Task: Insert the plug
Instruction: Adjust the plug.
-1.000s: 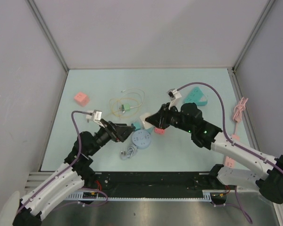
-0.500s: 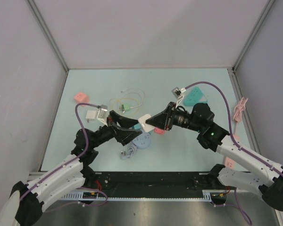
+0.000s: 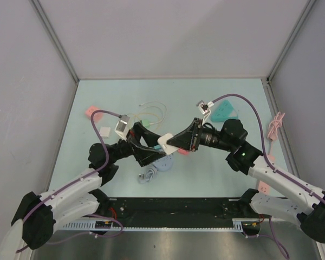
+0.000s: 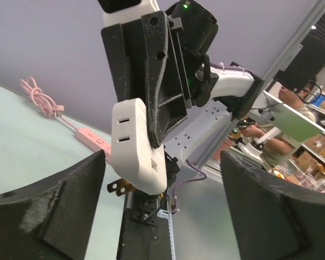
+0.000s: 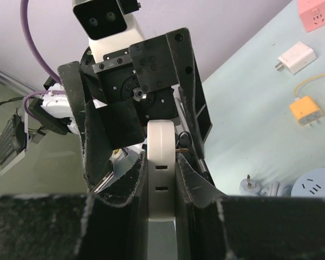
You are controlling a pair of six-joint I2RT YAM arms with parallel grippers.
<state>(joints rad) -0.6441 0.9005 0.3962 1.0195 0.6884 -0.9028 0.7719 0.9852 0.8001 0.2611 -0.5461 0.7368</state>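
A white plug (image 3: 163, 142) with two brass prongs (image 4: 121, 187) hangs in the air above the table's middle. My right gripper (image 3: 172, 142) is shut on its flat sides, with the slotted edge (image 5: 161, 173) facing the right wrist camera. My left gripper (image 3: 153, 145) is open and its two fingers (image 4: 54, 211) stand on either side of the plug's free end without touching it. In the left wrist view the plug (image 4: 135, 141) sits closer to the left finger. The round blue socket block (image 3: 163, 161) lies on the table below, partly hidden by the arms.
On the table lie a pink cube socket (image 3: 91, 111), a white charger (image 3: 105, 131), a coiled yellow cable (image 3: 146, 116), a grey plug (image 3: 147, 174), a teal power strip (image 3: 223, 112) and a pink cable (image 3: 274, 127). Walls enclose three sides.
My left arm has risen and swung right, bringing its open fingers around the plug. My right gripper has lifted the plug slightly higher.
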